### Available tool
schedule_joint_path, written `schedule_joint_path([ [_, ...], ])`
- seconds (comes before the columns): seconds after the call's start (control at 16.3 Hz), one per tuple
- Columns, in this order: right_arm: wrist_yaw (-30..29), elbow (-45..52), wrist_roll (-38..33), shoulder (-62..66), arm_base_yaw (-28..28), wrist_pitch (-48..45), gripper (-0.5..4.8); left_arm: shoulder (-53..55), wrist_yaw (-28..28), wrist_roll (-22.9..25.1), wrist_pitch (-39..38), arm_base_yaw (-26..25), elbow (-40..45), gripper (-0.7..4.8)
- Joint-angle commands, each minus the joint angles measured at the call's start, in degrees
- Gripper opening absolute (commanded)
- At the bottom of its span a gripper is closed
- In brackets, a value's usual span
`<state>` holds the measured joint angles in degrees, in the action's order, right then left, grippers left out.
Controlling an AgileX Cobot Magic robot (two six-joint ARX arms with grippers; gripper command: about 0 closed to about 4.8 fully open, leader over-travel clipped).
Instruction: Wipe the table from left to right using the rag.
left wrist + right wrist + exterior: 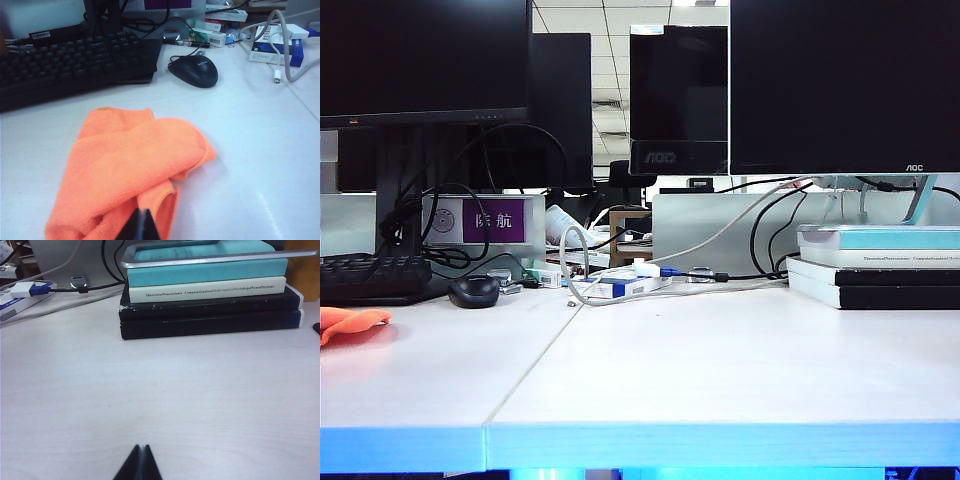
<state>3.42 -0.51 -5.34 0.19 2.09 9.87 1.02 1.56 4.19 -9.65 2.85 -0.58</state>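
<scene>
The rag (135, 165) is a crumpled orange fleecy cloth lying on the white table (720, 360). In the exterior view it shows only as an orange edge, the rag (350, 322), at the far left. My left gripper (141, 214) is shut, its dark tips pressed together with the rag's near folds behind them and no cloth between them. Over bare table (160, 390), my right gripper (141, 448) is also shut and holds nothing. Neither gripper shows in the exterior view.
A black keyboard (70, 60) and a black mouse (194, 70) lie just beyond the rag. A stack of books (210, 295) stands at the back right. Monitors (840, 80), cables (620, 290) and small boxes (277, 45) line the back.
</scene>
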Motion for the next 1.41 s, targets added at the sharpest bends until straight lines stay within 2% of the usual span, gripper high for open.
schedule_joint_path([
  [0.06, 0.1, 0.4, -0.5, -0.1, 0.1, -0.2, -0.05, 0.0, -0.1, -0.1, -1.0, 0.0, 0.1, -0.05],
  [0.37, 0.1, 0.4, -0.9, -0.1, 0.1, -0.8, -0.05, 0.0, -0.1, -0.2, -1.0, 0.0, 0.1, -0.06],
  [0.43, 0.1, 0.3, -3.0, -0.1, 0.1, -1.7, -0.05, 0.0, -0.1, -2.7, -0.8, 0.0, 0.1, -0.06],
  [0.49, 0.1, -0.6, -9.1, -0.1, 0.1, -5.6, -0.05, 0.0, 0.0, -7.6, -0.1, 0.0, -0.8, -0.06],
  [0.74, 3.2, -11.3, -9.9, 0.7, 0.1, -6.8, -0.05, 1.2, 7.6, -10.6, 0.9, -0.1, -10.4, -0.06],
  [0.8, 3.3, -18.1, -9.9, 4.1, 0.1, -6.7, -0.05, 5.0, 10.9, -11.4, 1.6, -0.1, -15.3, -0.05],
  [0.86, 2.1, -25.7, -9.9, 10.2, 0.1, -5.9, -0.05, 12.0, 12.8, -11.9, 2.7, -0.1, -21.5, -0.06],
  [0.98, -2.6, -34.5, -9.9, 18.3, 0.2, -4.8, -0.05, 22.9, 12.8, -10.6, 2.4, -0.1, -30.0, -0.06],
  [1.17, -13.2, -46.0, -9.8, 28.8, 0.2, -4.0, -0.05, 37.7, 12.4, -10.6, -4.9, 0.0, -43.0, -0.06],
  [1.23, -15.7, -48.4, -9.7, 30.6, 0.3, -3.3, -0.05, 40.3, 11.3, -10.6, -6.5, 0.0, -45.6, -0.06],
  [1.35, -21.4, -55.2, -9.2, 36.4, 1.6, -0.8, -0.05, 48.1, 4.7, -10.6, -12.7, 0.0, -53.5, -0.06],
  [1.41, -22.6, -58.4, -8.9, 38.6, 3.1, 1.0, -0.05, 50.7, 3.5, -10.6, -15.1, 0.0, -55.9, -0.06],
])
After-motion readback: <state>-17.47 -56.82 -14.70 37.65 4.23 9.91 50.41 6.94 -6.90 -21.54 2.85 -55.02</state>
